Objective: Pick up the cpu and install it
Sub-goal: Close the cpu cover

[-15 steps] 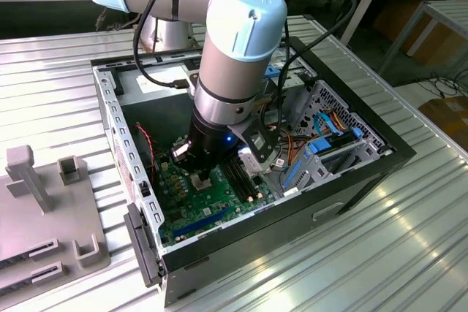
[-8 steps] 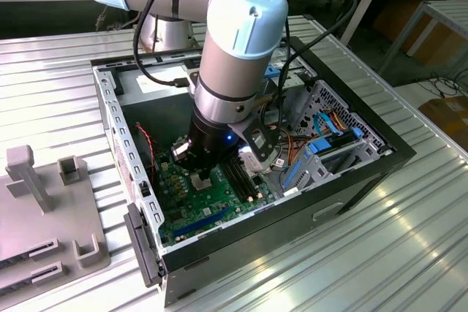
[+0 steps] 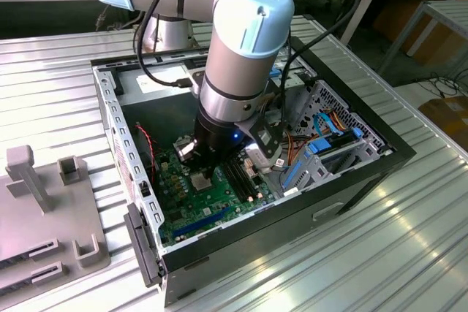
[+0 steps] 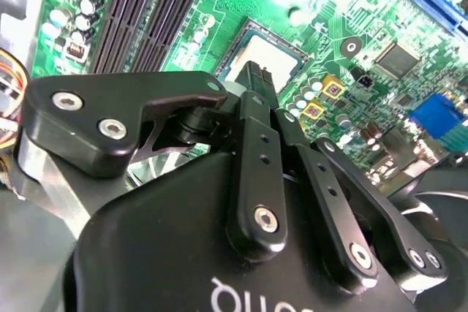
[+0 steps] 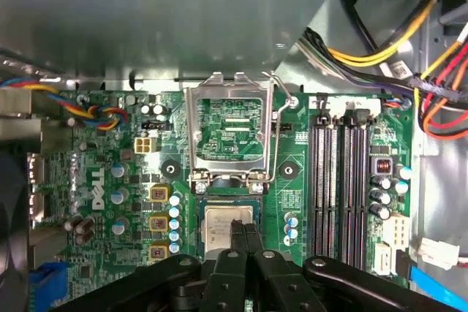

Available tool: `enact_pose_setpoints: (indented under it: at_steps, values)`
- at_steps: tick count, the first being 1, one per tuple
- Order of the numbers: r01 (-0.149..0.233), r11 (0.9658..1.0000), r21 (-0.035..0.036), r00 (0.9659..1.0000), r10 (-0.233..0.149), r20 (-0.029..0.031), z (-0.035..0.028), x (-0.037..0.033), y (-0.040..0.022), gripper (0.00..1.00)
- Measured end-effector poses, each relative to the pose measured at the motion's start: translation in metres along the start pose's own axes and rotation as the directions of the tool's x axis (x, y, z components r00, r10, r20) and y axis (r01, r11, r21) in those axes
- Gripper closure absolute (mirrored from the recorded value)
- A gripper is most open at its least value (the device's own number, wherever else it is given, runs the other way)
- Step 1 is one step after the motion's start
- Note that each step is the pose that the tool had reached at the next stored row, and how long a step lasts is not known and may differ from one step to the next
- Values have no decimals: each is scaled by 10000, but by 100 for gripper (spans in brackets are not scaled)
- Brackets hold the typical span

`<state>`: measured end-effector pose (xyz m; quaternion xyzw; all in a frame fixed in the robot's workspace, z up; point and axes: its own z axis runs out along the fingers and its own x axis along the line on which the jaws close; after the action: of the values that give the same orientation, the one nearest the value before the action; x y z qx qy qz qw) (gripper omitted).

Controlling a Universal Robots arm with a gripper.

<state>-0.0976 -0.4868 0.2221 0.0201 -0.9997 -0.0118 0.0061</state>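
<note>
The cpu [image 5: 218, 226] is a small silver-grey square lying flat in its socket on the green motherboard [image 5: 110, 180]. The hinged metal socket frame [image 5: 231, 93] stands swung open just beyond it. My gripper [image 5: 240, 226] is shut, its two black fingers pressed together with their tips over the cpu's top, not around its edges. In the second wrist view the gripper [image 4: 257, 71] comes down onto the cpu [image 4: 267, 49] the same way. In the exterior view the arm reaches down into the open computer case and the gripper [image 3: 207, 173] sits at the cpu [image 3: 197, 179].
Long black memory slots [image 5: 344, 180] run beside the socket. Bundled coloured cables [image 5: 409, 56] hang near the case corner. Case walls [image 3: 110, 107] surround the board, with a blue drive bracket [image 3: 322, 151] at the exterior view's right. A grey fixture [image 3: 44, 210] stands on the table.
</note>
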Motion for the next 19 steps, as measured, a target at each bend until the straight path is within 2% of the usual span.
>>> enact_pose_setpoints:
  at_steps: [1,3,5,7,19]
  values:
    - [295,9996,3,9996,-295,-7,0,0,0,89]
    - [474,9989,5,9989,-474,-11,-2,-1,0,89]
    - [523,9986,6,9986,-523,-13,-22,-1,1,89]
    - [579,9983,6,9983,-579,-15,-77,0,2,89]
    - [757,9971,2,9971,-757,-18,-222,2,5,89]
